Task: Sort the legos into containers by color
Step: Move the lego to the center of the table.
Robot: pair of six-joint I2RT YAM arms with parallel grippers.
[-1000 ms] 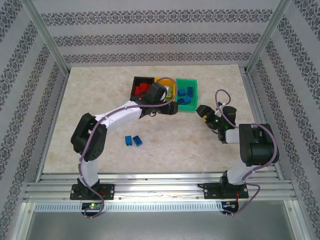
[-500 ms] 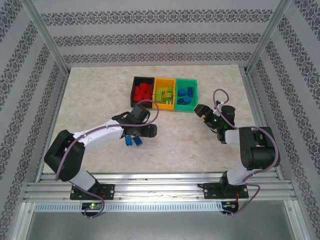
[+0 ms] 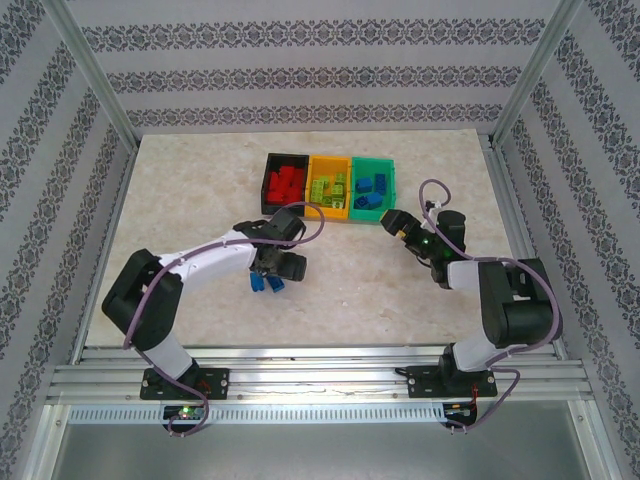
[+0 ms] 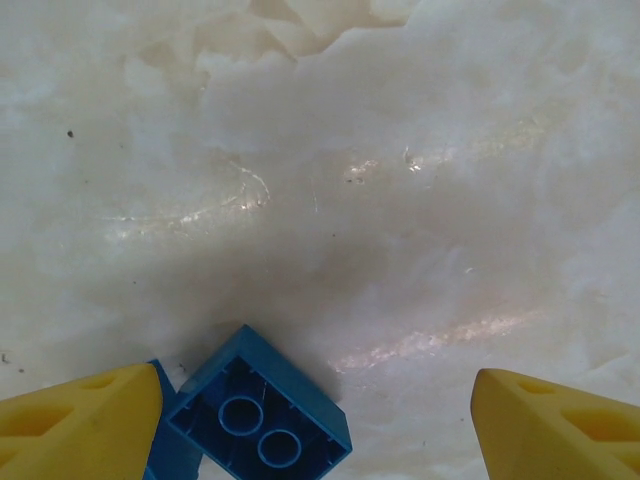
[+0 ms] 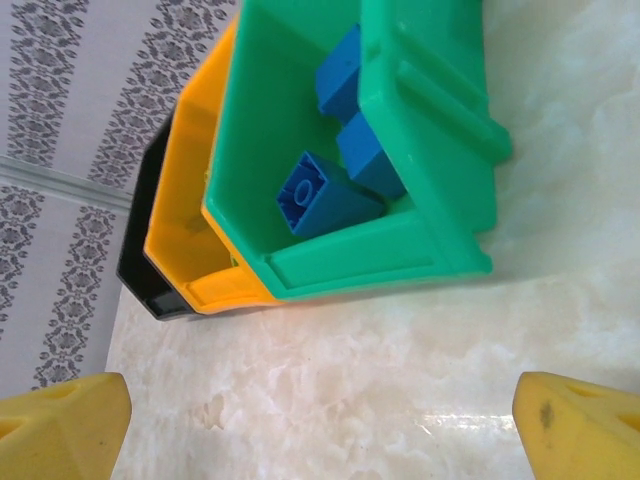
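Bench (image 3: 180,200) nearly cleared, bins (image 3: 330,158) loaded
Both end effectors gape empty: right end effector (image 5: 325,415) facing the green bin (image 5: 430,250), left end effector (image 4: 315,400) straddling a blue brick (image 4: 260,420), its twin (image 4: 172,450) beside. Light, stiff, probably slick, so pinch the flat sides.

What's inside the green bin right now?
Blue bricks, nothing of another color. Three show in the green bin from the right wrist view. The bin's near wall and the picture's edge cover part of its floor, so I cannot tell if more lie there.
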